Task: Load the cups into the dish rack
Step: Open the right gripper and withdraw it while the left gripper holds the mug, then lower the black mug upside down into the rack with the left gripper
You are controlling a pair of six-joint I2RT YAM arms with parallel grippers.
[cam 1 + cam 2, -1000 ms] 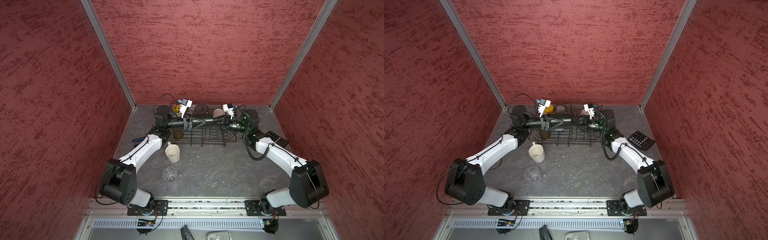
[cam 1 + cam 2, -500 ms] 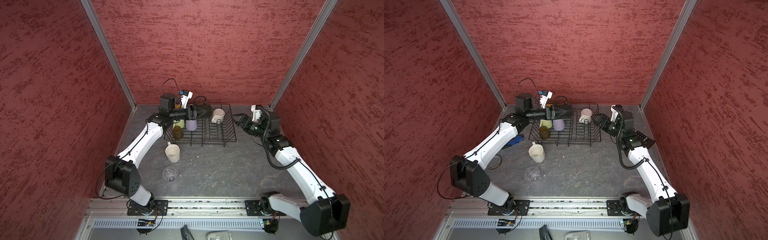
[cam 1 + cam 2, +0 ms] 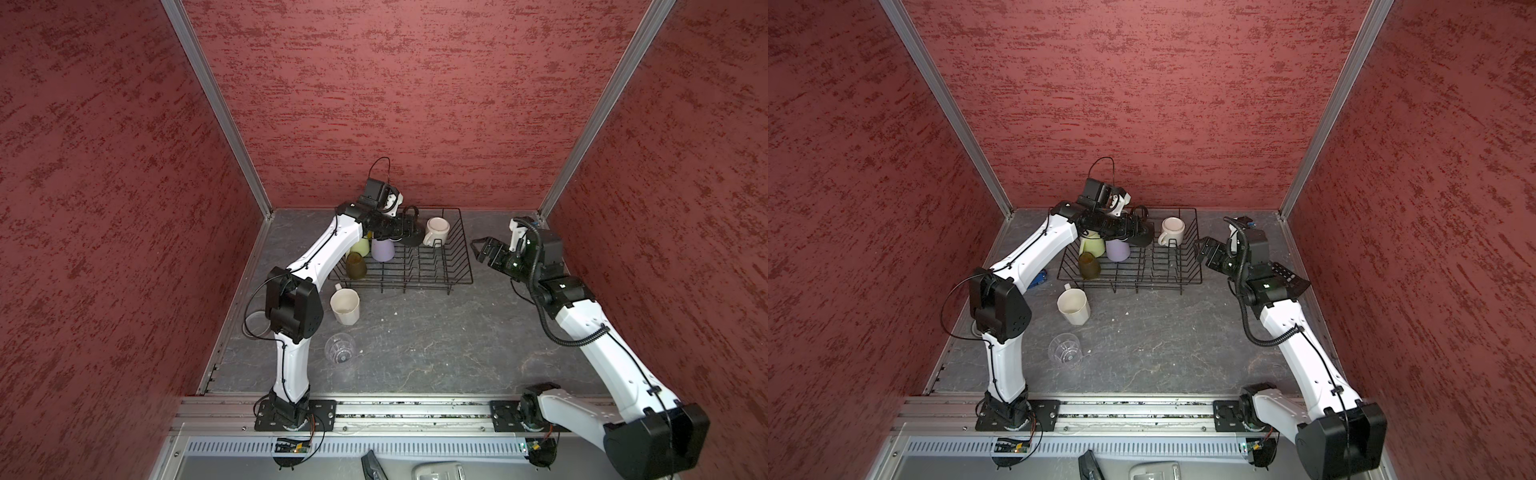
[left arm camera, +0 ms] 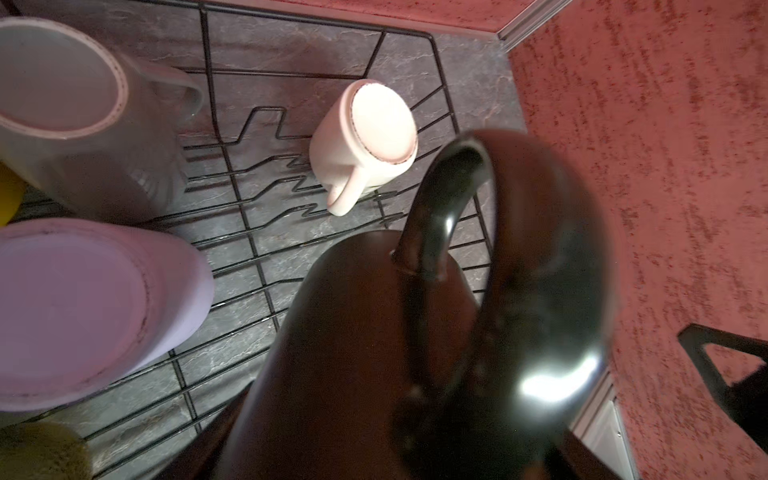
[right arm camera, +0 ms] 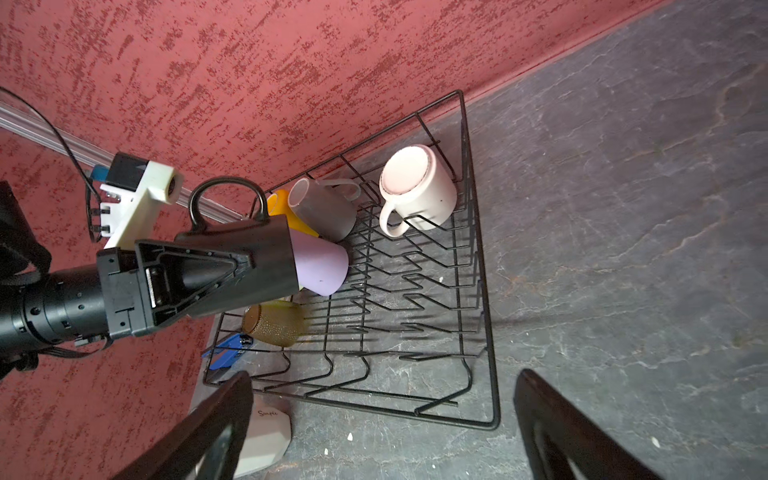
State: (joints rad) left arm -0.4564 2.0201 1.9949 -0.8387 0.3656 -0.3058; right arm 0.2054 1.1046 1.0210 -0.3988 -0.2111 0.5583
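My left gripper [image 3: 397, 228] is shut on a black mug [image 5: 249, 257], held just above the back of the black wire dish rack [image 3: 415, 272]. In the left wrist view that black mug [image 4: 374, 332] hides the jaws. In the rack stand an upside-down white mug [image 3: 436, 230], a lilac tumbler [image 3: 382, 249], a pale green cup [image 3: 359, 248], an olive-brown glass [image 3: 356, 266], a grey mug [image 5: 324, 208] and a yellow cup [image 5: 282, 208]. A white faceted mug [image 3: 345, 306] and a clear glass [image 3: 340, 348] stand on the table. My right gripper [image 3: 484, 249] is open and empty beside the rack's right side.
A black calculator [image 3: 1285, 276] lies partly under my right arm. A blue object [image 3: 1038, 277] lies left of the rack under my left arm, and a pale ring [image 3: 253, 324] lies by the left wall. Red walls close in three sides.
My right gripper has opened, left the black mug to my left gripper and drawn back to the right. My left gripper has come down toward the back middle of the rack, still holding the black mug.
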